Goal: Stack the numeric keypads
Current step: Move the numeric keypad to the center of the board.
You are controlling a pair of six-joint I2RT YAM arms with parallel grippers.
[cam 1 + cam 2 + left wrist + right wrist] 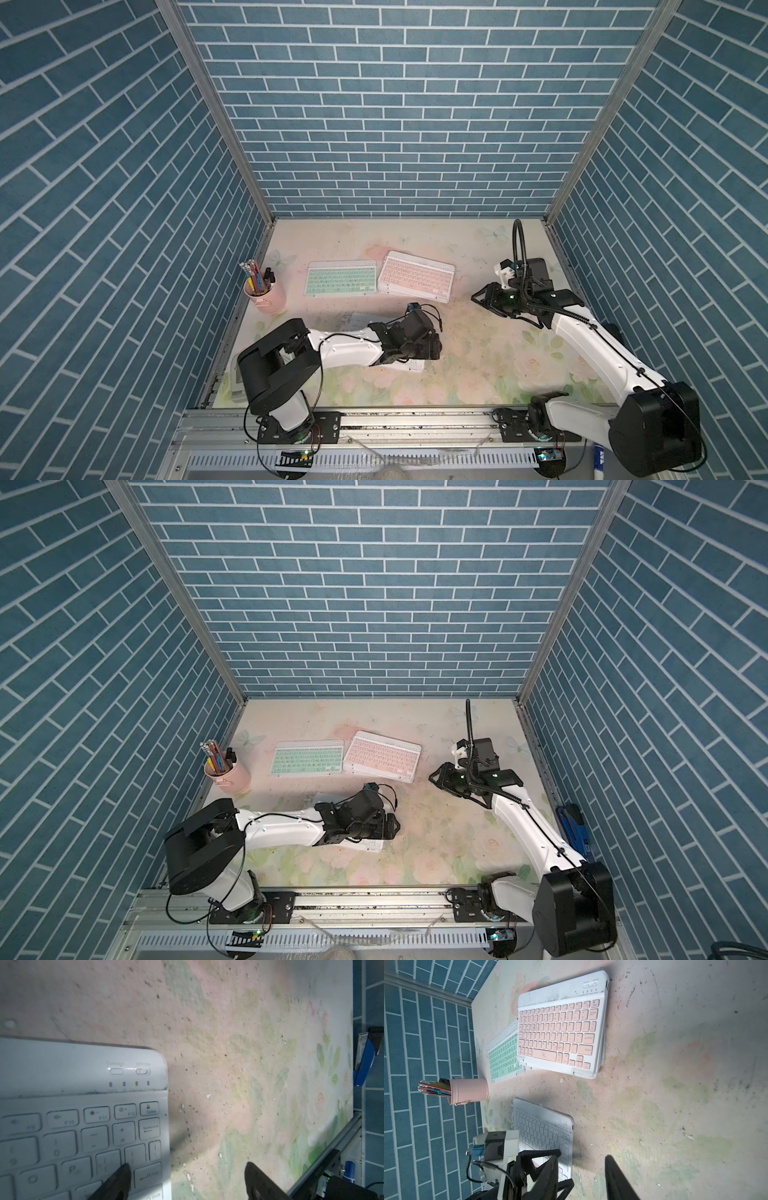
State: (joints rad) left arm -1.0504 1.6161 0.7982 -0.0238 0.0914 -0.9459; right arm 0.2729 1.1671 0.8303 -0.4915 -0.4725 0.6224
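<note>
Covering the white keypad [411, 365], lower centre in a top view, below the pink stack [415, 276]. Straddling its short edge in left wrist view with left gripper [187, 1184] apart; probably needing deeper seating before closing. Holding right gripper [583, 1180] apart, empty, in right wrist view.

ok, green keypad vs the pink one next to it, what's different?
Keys: the green keypad has mint keys, the pink keypad has pink. Support: green keypad lies alone on the table; pink keypad tops a pile of other keypads. Pose: green keypad sits about square to the back wall, pink keypad is turned slightly. Shared: white frames, apparently equal size.
</note>
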